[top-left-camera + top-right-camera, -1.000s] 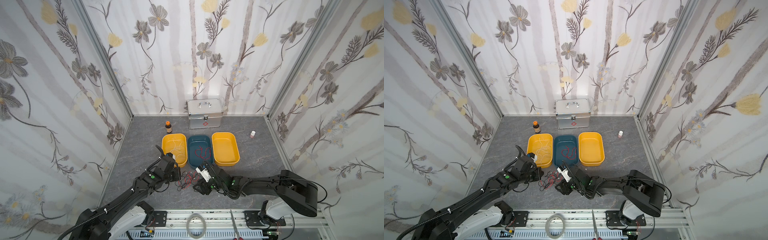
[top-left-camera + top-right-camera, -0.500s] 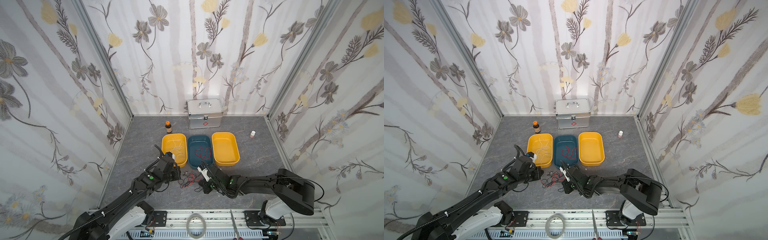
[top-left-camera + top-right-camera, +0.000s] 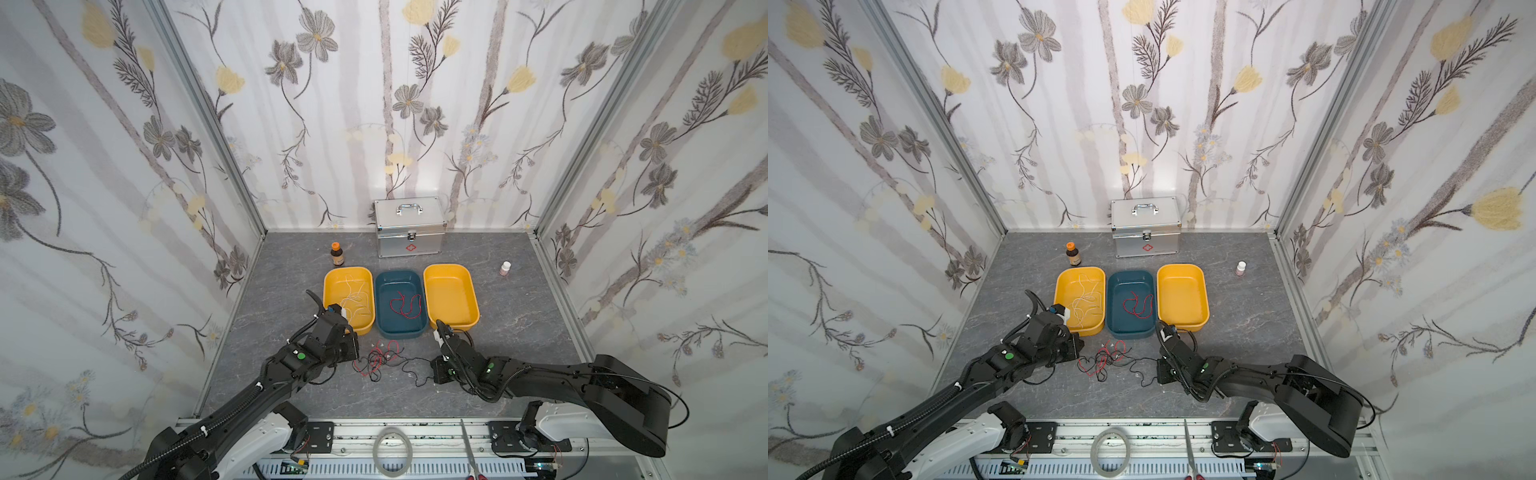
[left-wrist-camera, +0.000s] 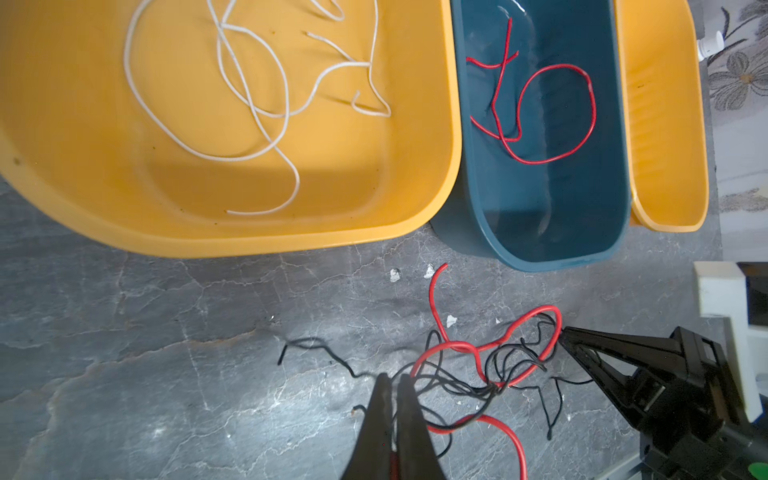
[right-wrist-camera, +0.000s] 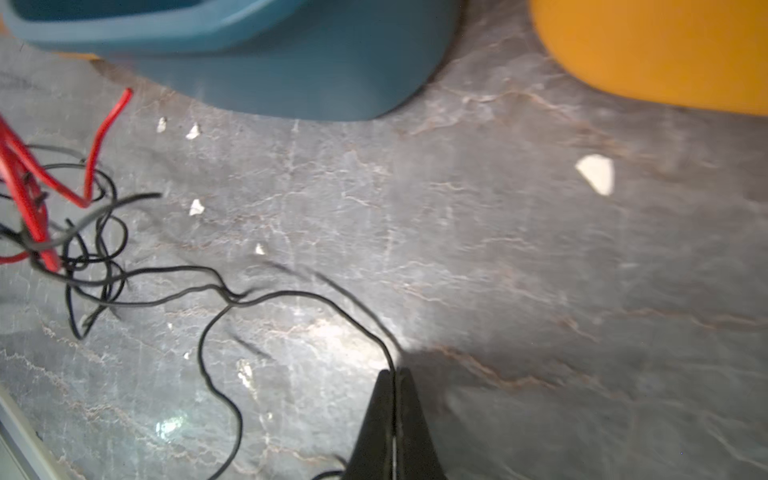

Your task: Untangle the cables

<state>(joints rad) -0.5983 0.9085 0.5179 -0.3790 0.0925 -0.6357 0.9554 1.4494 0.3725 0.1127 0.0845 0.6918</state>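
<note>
Cables (image 3: 377, 358), on grey marbled floor (image 3: 511, 357) (floral walls (image 3: 374, 104)), pinched by both closed end effectors (image 4: 392, 380) (image 5: 392, 374).

Left arm (image 3: 266, 386) and right arm (image 3: 552, 374) black, each green-dotted (image 3: 299, 355); white bases (image 3: 257, 440); corrugated hoses (image 3: 183, 438); left hand (image 4: 393, 376), right hand (image 5: 394, 372): slim tapered black fingers (image 4: 374, 419)

A robot lab booth: flower-paper walls (image 3: 104, 208) on metal posts (image 3: 212, 124) box in a grey surface (image 3: 519, 357) and two robot arms (image 3: 557, 374).
</note>
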